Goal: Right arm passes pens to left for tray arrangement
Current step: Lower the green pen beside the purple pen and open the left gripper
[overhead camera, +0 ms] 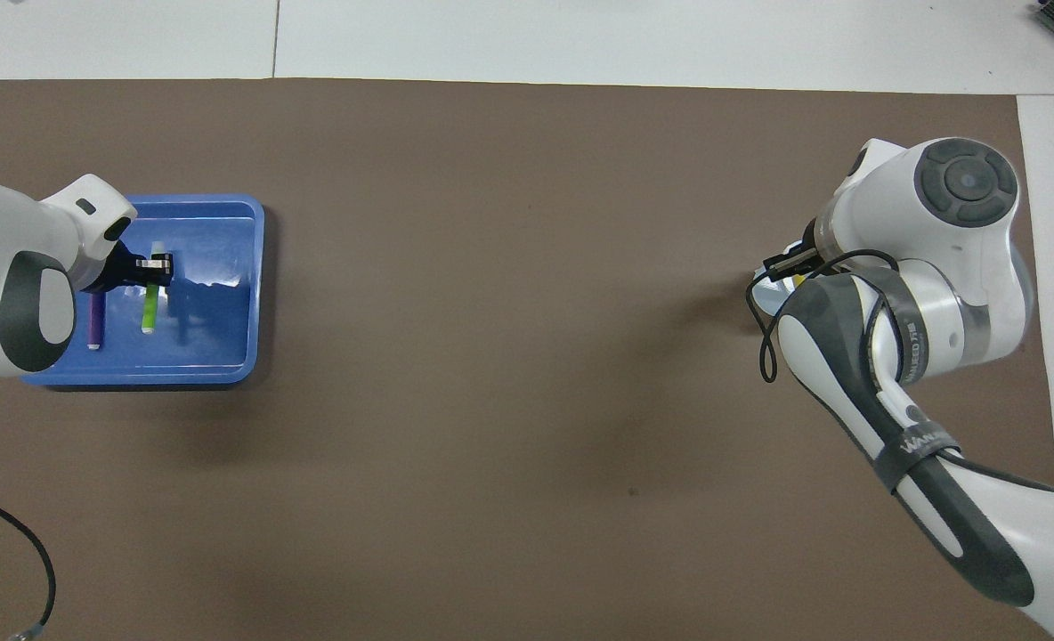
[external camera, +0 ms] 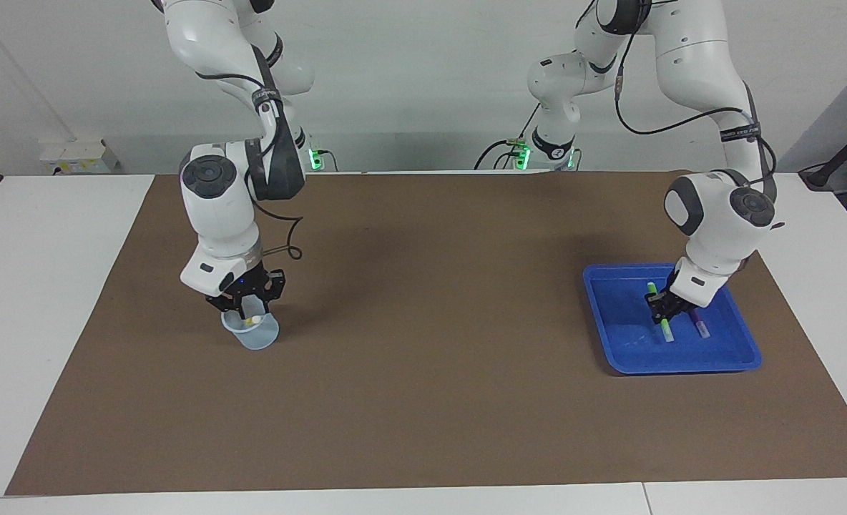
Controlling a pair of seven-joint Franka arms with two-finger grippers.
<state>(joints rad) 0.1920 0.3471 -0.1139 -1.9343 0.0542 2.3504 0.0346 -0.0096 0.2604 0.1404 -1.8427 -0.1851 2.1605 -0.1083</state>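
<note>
The blue tray [external camera: 681,366] lies at the left arm's end of the table. In it a purple pen [external camera: 699,323] rests flat. My left gripper [external camera: 662,309] is low in the tray, shut on the green pen [external camera: 667,330], which runs alongside the purple one. From overhead the green pen [overhead camera: 148,313] sticks out from under the left gripper [overhead camera: 151,267], with the purple pen [overhead camera: 95,325] beside it. At the right arm's end, my right gripper [external camera: 249,309] reaches down into a clear plastic cup [external camera: 255,336]. A yellow pen [external camera: 254,320] shows inside the cup at the gripper's tips.
A brown mat [external camera: 431,322] covers most of the white table. The right arm's elbow and a looping black cable [overhead camera: 763,352] hide most of the cup from overhead. A cable [overhead camera: 11,534] hangs in the air from the left arm.
</note>
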